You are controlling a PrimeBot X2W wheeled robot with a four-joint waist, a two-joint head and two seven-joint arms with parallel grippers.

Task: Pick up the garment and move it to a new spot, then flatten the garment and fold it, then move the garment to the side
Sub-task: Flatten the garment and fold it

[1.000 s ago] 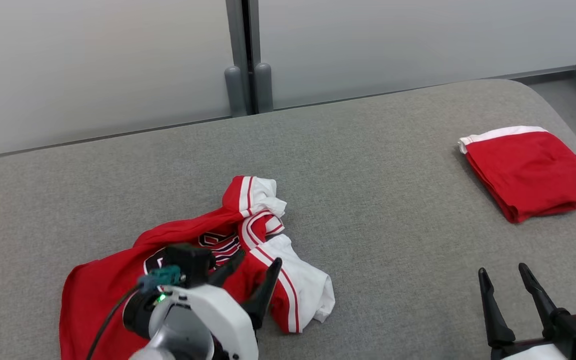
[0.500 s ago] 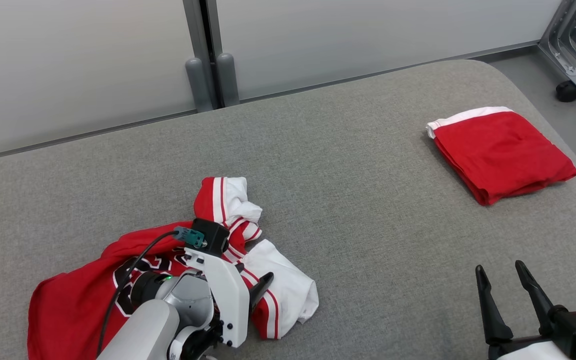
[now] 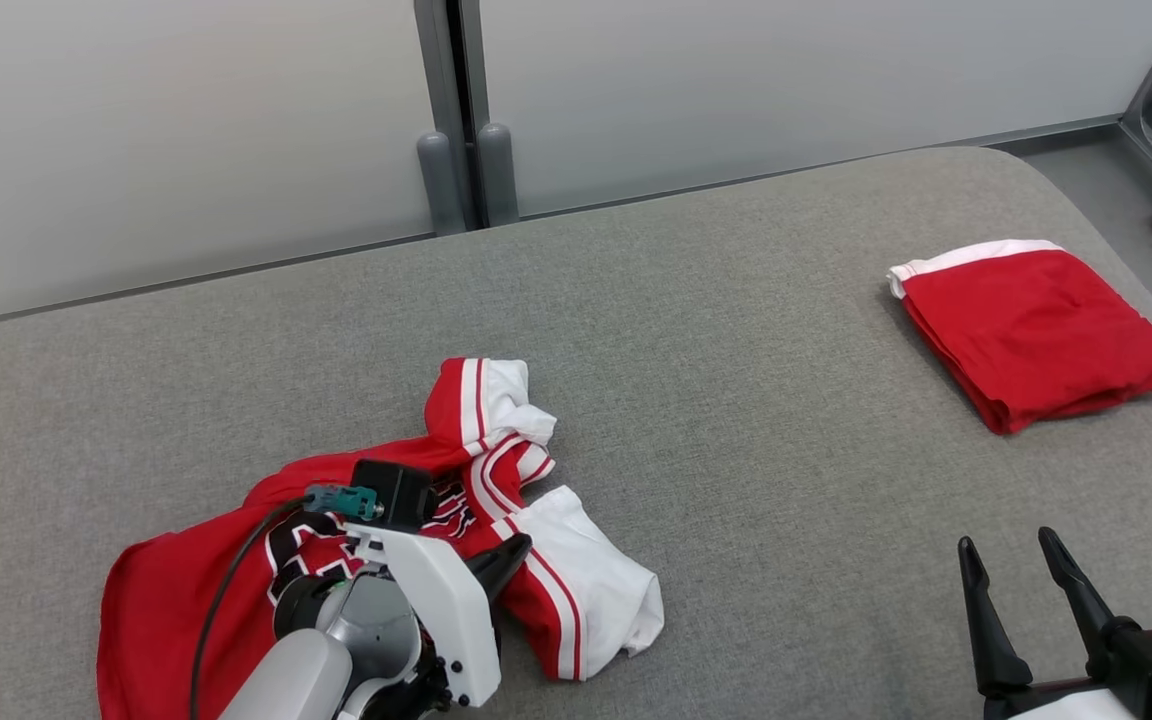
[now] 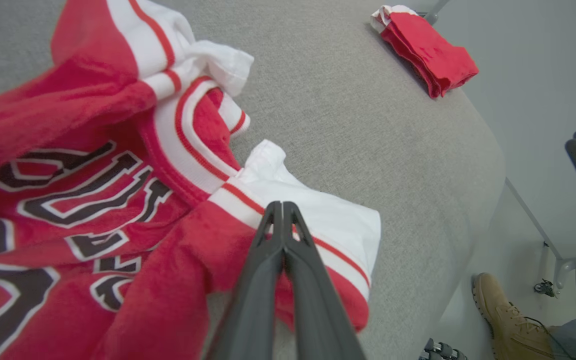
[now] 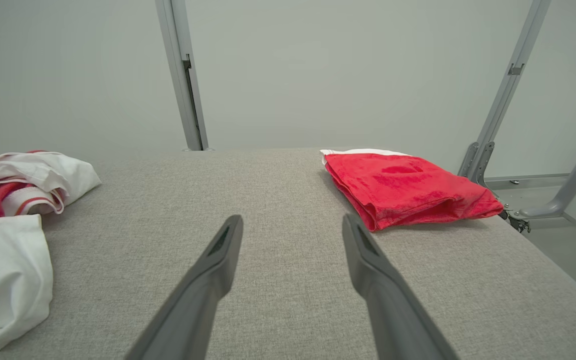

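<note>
The crumpled red garment [image 3: 176,590] lies by the near-left edge of the grey padded table [image 3: 736,400]. The left gripper [image 4: 280,206] has its fingers pressed together at the garment's white hem, and I cannot tell if cloth is caught. The right gripper [image 3: 1007,540] is spread apart over the near-right corner.

Head view: high up, facing forward and down across the grey table [image 3: 736,300]; crumpled jersey [image 3: 186,600] lower left, folded red garment [image 3: 1036,340] upper right, wall post [image 3: 451,100] at top

Left wrist view: very close over the jersey [image 4: 68,175], tilted, looking along the left gripper [image 4: 280,206]; folded garment [image 4: 428,45] small, upper right

Right wrist view: low, near table level, looking along the right gripper [image 5: 290,220] towards the wall; folded garment [image 5: 403,185] right of centre, jersey [image 5: 13,200] at left edge

All three views share both garments and the table
</note>
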